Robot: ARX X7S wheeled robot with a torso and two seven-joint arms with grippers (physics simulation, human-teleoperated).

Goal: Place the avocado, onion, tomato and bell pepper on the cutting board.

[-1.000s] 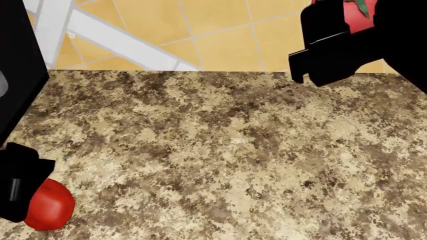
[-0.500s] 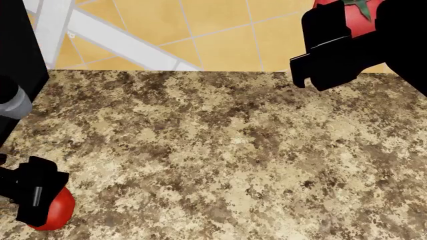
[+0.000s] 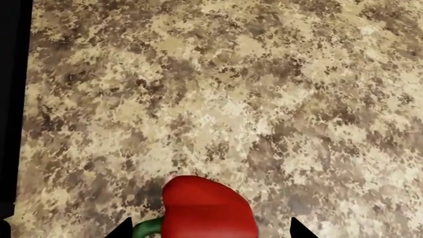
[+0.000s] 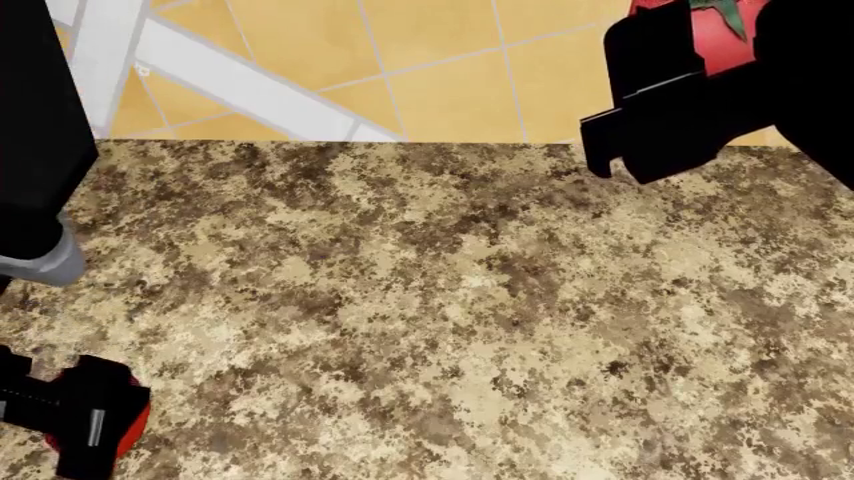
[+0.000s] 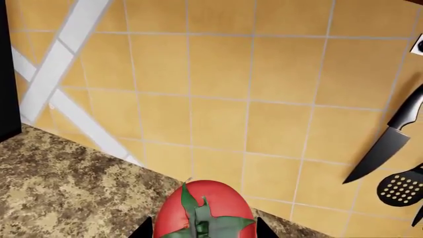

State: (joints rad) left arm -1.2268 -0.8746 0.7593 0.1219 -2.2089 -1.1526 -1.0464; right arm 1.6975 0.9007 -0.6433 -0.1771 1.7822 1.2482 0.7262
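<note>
The bell pepper, glossy red with a curved green stem, lies on the speckled countertop. My left gripper is open, with one fingertip on each side of the pepper and a gap at both sides. In the head view the left gripper covers most of the pepper at the bottom left. My right gripper is shut on the tomato, red with a green calyx. It holds the tomato in the air at the head view's top right. The avocado, onion and cutting board are out of view.
A yellow tiled wall with white diagonal bars stands behind the countertop. A knife and a slotted spatula hang on the wall. A black upright surface borders the counter beside the pepper.
My left gripper has moved down over the bell pepper and now hides most of it in the head view. The right gripper with the tomato has barely moved.
</note>
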